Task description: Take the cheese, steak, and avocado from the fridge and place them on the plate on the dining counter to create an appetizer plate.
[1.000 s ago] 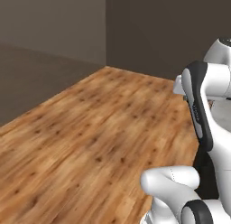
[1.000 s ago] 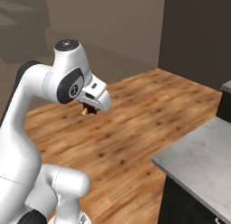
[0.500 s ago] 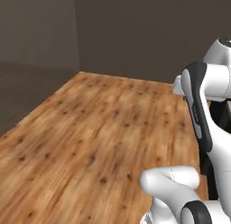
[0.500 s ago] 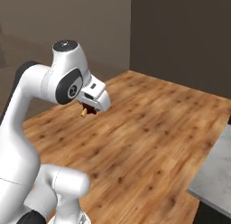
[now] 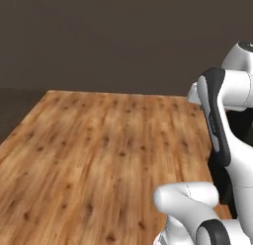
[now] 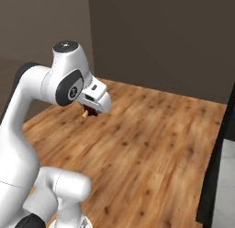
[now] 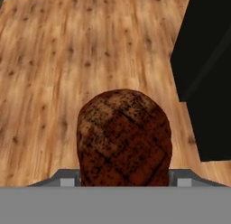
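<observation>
Hand view shows the steak (image 7: 124,138), a dark reddish-brown lump with a seared crosshatch, sitting right between the jaws just ahead of the camera, with the wooden floor (image 7: 67,60) below and a black cabinet edge (image 7: 207,74) off to one side. The jaws stand fairly wide and look closed on the steak's two sides, so the steak is judged held and carried in the air, not resting on anything. From the right base view the gripper (image 6: 93,113) hangs under the raised white arm, a bit of dark red showing beneath it. This looks like the carrying step: the steak is out of the fridge and on its way to the plate, while the base travels over open floor. The next move calls for reaching the dining worktop, bringing the steak above the plate, lowering it there and only then spreading the jaws.
</observation>
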Controlling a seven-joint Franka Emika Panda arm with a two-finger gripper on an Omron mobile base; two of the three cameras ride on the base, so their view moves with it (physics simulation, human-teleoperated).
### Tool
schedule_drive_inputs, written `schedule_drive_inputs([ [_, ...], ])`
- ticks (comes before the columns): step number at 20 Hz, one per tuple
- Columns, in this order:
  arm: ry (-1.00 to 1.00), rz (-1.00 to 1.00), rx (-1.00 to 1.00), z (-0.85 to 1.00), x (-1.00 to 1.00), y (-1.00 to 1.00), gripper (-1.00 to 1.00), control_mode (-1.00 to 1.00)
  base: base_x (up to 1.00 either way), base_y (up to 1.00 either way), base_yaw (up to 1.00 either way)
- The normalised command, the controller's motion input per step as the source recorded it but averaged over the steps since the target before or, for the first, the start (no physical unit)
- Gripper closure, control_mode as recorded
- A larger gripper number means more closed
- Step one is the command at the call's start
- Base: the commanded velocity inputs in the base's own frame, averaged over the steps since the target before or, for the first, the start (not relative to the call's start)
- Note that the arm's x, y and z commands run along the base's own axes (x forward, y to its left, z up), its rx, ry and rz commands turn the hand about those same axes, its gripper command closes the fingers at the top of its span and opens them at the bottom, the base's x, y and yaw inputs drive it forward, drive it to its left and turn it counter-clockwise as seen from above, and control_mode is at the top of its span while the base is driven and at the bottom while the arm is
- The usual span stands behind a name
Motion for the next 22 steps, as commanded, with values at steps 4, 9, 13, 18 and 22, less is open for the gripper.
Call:
schedule_drive_inputs([
  [4, 0.00, 0.00, 0.00, 0.00, 0.00, 0.00, 1.00, 1.00, 1.00, 0.21, -0.40],
  [9, 0.00, 0.00, 0.00, 0.00, 0.00, 0.00, 1.00, 1.00, 1.00, 0.26, -0.39],
  [13, 0.00, 0.00, 0.00, 0.00, 0.00, 0.00, 1.00, 1.00, 1.00, 0.38, -0.39],
  [18, 0.00, 0.00, 0.00, 0.00, 0.00, 0.00, 1.00, 1.00, 1.00, 0.49, -0.38],
  [22, 0.00, 0.00, 0.00, 0.00, 0.00, 0.00, 1.00, 1.00, 1.00, 0.54, -0.38],
])
